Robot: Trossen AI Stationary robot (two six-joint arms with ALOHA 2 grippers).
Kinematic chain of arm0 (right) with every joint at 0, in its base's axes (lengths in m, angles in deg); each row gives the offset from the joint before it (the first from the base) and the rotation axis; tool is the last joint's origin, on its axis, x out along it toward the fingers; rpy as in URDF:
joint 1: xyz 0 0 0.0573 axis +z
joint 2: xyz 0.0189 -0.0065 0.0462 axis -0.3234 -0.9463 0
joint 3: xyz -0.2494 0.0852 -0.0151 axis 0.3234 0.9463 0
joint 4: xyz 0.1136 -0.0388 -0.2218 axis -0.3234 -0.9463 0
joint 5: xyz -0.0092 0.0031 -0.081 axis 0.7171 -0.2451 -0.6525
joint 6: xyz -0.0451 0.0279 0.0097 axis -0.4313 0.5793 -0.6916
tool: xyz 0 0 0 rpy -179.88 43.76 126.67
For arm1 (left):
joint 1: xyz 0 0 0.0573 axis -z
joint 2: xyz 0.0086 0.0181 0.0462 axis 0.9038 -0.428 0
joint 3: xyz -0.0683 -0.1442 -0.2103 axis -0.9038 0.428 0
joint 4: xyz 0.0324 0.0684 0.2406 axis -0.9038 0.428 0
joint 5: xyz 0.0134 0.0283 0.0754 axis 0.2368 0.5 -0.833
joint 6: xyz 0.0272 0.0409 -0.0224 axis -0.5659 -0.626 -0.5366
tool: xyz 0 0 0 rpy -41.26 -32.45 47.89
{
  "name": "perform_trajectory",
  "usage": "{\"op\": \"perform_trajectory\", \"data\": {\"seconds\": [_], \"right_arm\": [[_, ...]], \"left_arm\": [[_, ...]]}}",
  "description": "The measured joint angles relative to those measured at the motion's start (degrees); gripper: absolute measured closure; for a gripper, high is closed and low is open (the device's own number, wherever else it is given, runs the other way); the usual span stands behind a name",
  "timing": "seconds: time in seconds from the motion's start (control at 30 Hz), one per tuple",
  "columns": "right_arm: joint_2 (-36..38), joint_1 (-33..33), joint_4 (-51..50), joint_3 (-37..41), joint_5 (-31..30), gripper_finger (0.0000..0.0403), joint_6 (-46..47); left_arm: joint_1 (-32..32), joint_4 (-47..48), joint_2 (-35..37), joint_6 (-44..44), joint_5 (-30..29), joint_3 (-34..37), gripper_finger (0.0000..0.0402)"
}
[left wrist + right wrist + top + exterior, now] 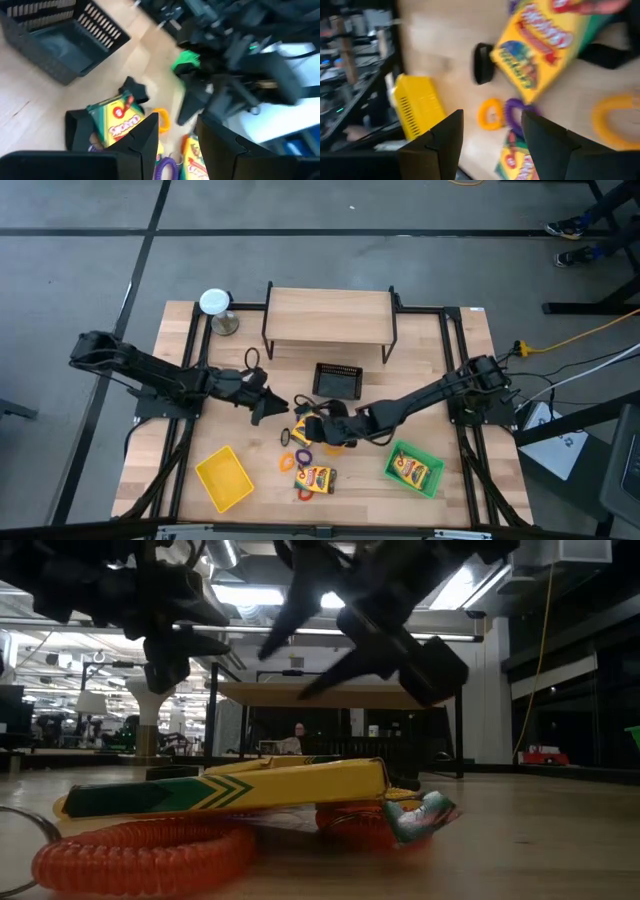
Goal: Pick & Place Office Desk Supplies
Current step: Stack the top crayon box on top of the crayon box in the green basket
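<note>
Nearest the low camera, a coiled orange-red ring (140, 855) is seen lying flat on the table (560, 840) at the lower left of the frame, with a flat yellow crayon pack (250, 785) resting tilted across it, propped by what lies beneath. In the high view, another crayon pack (318, 479) and several loose rings (290, 461) are found scattered at the lower centre, where they appear to wait for sorting. One pack (414, 470) has been laid in the green tray (392, 471) at the lower right, while the yellow tray (224, 477) at the lower left is shown bare, so the task is judged only partly done.

Slightly farther back, both grippers are held well above the clutter. The right gripper (308, 428), reaching in from the right, is seen over a yellow pack (304, 429) at mid-frame with its fingers half open; nothing is clearly grasped, and its wrist view shows a pack (540, 42) and rings (490, 114) below the parted fingers (445, 140). The left gripper (266, 407) is placed just to the left, its fingers parted and empty, presumably kept near to assist.

Farthest back, the black mesh basket (338, 380) is set before the wooden shelf (328, 315).
</note>
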Motion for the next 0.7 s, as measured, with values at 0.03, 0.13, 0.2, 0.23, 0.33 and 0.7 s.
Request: {"op": "perform_trajectory", "data": {"seconds": [0.03, 0.13, 0.2, 0.23, 0.33, 0.7], "right_arm": [[-0.1, 0.1, -1.2, -0.1, -0.1, 0.0201, 0.9], [-0.1, 1.0, -3.4, 0.2, -1.0, 0.0201, 4.8], [-0.1, 1.8, -3.6, 1.2, -2.2, 0.0201, 7.9], [-0.2, 2.1, -3.9, 1.6, -2.6, 0.0201, 9.6], [-0.2, 2.4, -3.6, 2.2, -2.9, 0.0201, 13.0], [-2.5, 0.2, -0.4, 2.3, -3.7, 0.0201, 14.4]], "left_arm": [[-0.7, -3.2, 0.0, 0.0, 1.1, 1.4, 0.0272], [-2.4, -15.3, 0.7, 2.0, 2.1, 7.3, 0.0272], [-3.1, -21.6, 1.5, 4.1, 1.5, 11.7, 0.0272], [-3.3, -23.1, 2.2, 4.9, 1.5, 13.7, 0.0272], [-3.4, -24.3, 4.3, 7.0, 1.1, 17.7, 0.0272], [-3.4, -21.5, 7.3, 5.6, 2.1, 18.0, 0.0272]]}}
